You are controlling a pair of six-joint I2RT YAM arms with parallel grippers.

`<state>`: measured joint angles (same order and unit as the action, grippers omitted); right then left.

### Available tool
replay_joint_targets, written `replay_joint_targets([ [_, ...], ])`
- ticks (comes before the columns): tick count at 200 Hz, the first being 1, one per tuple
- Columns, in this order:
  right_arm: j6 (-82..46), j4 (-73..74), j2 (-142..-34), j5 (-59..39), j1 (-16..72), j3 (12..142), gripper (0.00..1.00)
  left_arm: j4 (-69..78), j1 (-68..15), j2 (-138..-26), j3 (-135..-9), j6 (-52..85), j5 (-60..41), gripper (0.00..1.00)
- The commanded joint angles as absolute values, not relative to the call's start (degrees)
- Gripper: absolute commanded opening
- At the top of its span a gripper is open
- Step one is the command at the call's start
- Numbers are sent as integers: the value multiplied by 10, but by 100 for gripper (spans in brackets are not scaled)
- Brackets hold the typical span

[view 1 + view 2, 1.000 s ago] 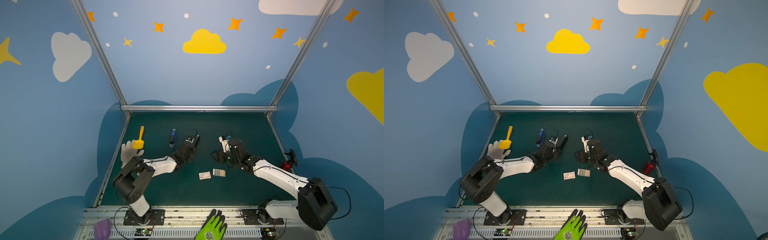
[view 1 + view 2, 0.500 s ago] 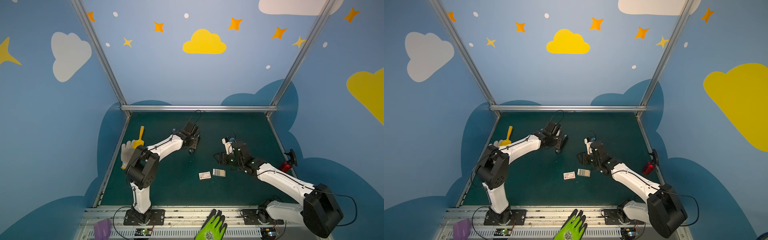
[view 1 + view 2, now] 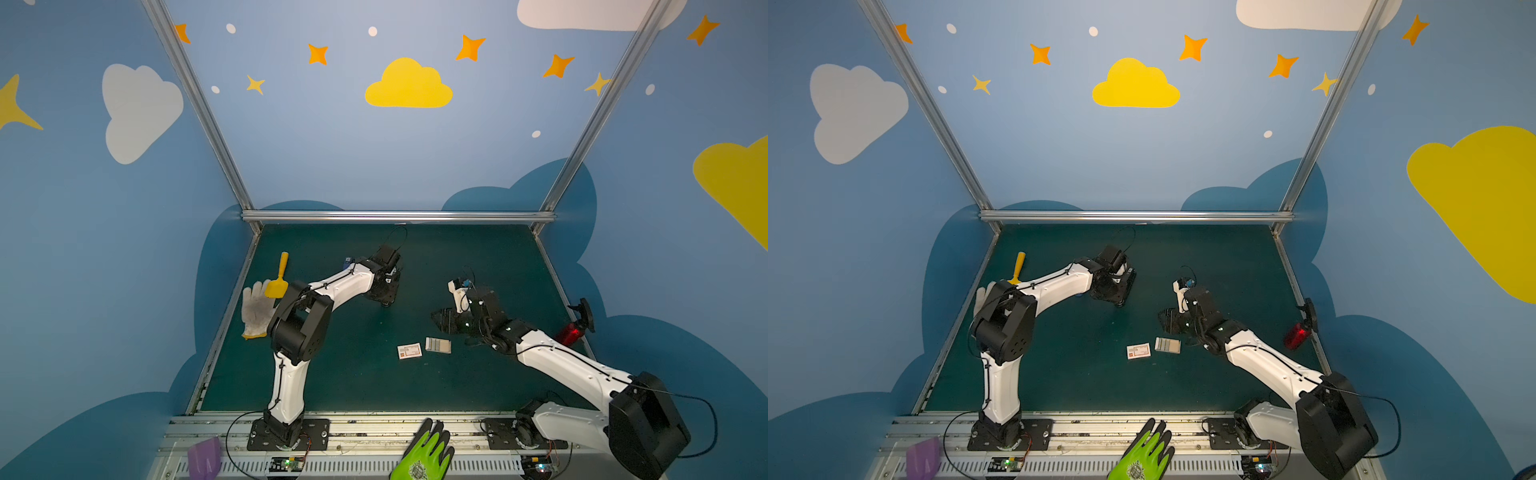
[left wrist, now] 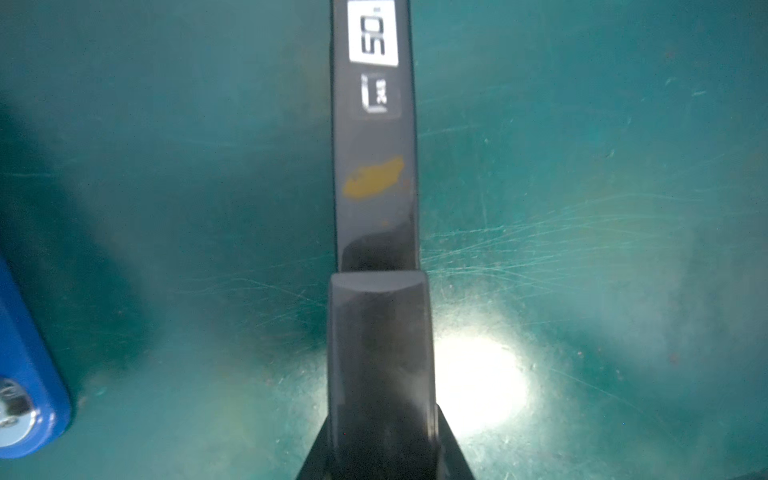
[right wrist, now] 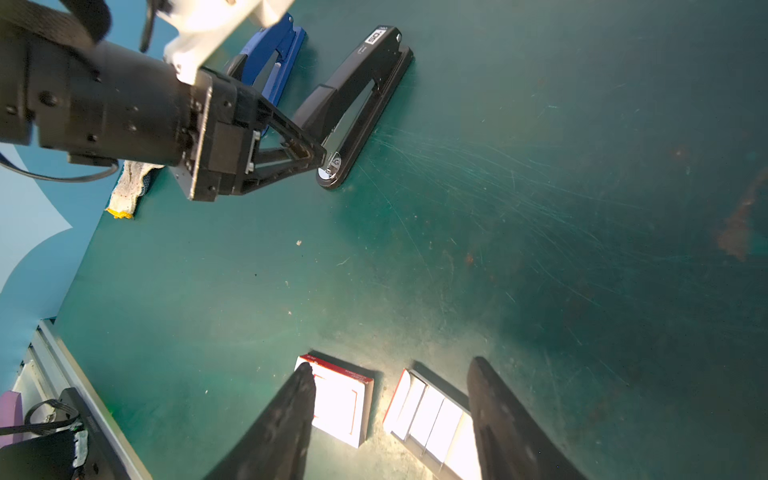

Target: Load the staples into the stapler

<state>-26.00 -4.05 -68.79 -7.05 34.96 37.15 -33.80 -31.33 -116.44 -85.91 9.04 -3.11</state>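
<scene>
The black stapler point(image 5: 357, 87) lies on the green mat, its top arm raised a little off its base. My left gripper point(image 4: 382, 444) is shut on the front of that top arm, a dark finger pressing each side. In both top views the left gripper point(image 3: 386, 297) covers most of the stapler. The staples point(image 5: 432, 419) are pale strips rowed in a small tray point(image 3: 438, 345), which lies mid-mat. My right gripper point(image 5: 390, 374) hangs open just above them with nothing in it; one finger is beside the tray. In a top view the right gripper point(image 3: 1168, 320) sits just behind the tray.
A white box with a red mark point(image 5: 338, 405) lies beside the tray. A blue stapler point(image 5: 270, 58) lies close beside the black one. A yellow scoop point(image 3: 279, 278) and a white glove point(image 3: 256, 309) sit at the left edge, and a red object point(image 3: 571, 332) at the right.
The left arm rose from low at the front left and reached over the black stapler, then narrowed its jaws onto it. The right gripper shifted slightly nearer, towards the tray.
</scene>
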Motion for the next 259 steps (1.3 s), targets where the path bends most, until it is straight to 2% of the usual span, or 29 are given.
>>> replay_joint_targets([
  [1, -264, -40, -674, -69, 347, 366, 59, -364, -311, -1197, -860, 92, -48, 9],
  [61, -267, -42, -669, -69, 347, 365, 59, -375, -311, -1207, -868, 90, -38, 10],
  [123, -270, -45, -667, -70, 346, 367, 59, -411, -304, -1199, -926, 78, 24, 24],
  [138, -270, -49, -667, -70, 346, 367, 60, -415, -303, -1204, -940, 75, 41, 35],
  [163, -272, -59, -660, -67, 346, 365, 61, -365, -303, -1172, -910, 79, 47, 48],
  [208, -268, -78, -645, -61, 343, 359, 67, -315, -302, -1077, -838, 102, 32, 54],
  [237, -266, -94, -638, -50, 340, 363, 77, -254, -302, -979, -740, 122, 27, 68],
  [239, -266, -95, -638, -48, 340, 363, 79, -250, -302, -973, -732, 122, 26, 71],
  [240, -266, -95, -638, -46, 339, 363, 80, -248, -302, -969, -729, 123, 26, 85],
  [241, -266, -96, -637, -45, 339, 363, 80, -245, -302, -965, -725, 123, 27, 93],
  [243, -267, -98, -637, -43, 339, 364, 83, -240, -302, -958, -717, 125, 28, 99],
  [246, -267, -98, -636, -40, 339, 363, 86, -234, -302, -948, -705, 128, 30, 100],
  [259, -264, -102, -630, -30, 338, 364, 86, -205, -300, -906, -659, 141, 38, 99],
])
